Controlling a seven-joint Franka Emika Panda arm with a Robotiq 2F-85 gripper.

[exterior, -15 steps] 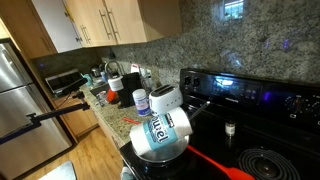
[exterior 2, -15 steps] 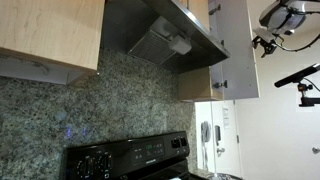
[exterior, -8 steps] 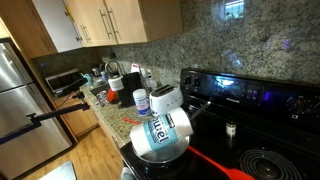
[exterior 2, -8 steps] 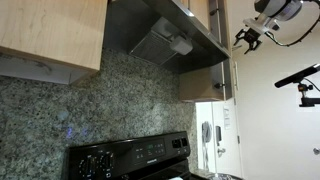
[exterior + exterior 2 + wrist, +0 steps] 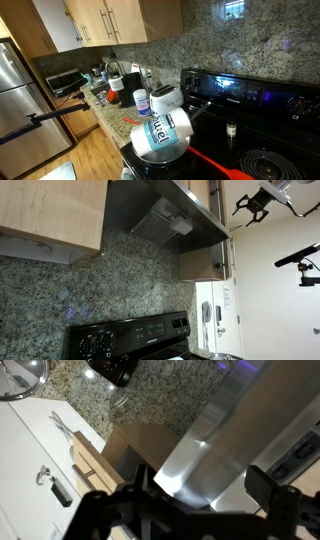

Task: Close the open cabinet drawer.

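Note:
No drawer shows; the thing here is a wooden upper cabinet (image 5: 204, 262) to the right of the steel range hood (image 5: 165, 220). Its door (image 5: 228, 230) now looks partly open, seen nearly edge-on. My gripper (image 5: 251, 204) hangs high at the top right, just right of the door's top edge and apart from it. Its fingers are spread and hold nothing. In the wrist view the gripper (image 5: 200, 495) is open above the slanted steel hood (image 5: 215, 440), with wooden cabinet (image 5: 130, 445) beside it.
A black stove (image 5: 130, 340) and granite backsplash (image 5: 90, 280) lie below the hood. A pot with a white labelled item (image 5: 160, 130) sits on the stove (image 5: 250, 100); bottles and jars (image 5: 125, 85) crowd the counter. A camera arm (image 5: 295, 258) sticks in at right.
The cabinet door has swung from wide open to partly open. My gripper moved left toward the door, then up and slightly right, away from it.

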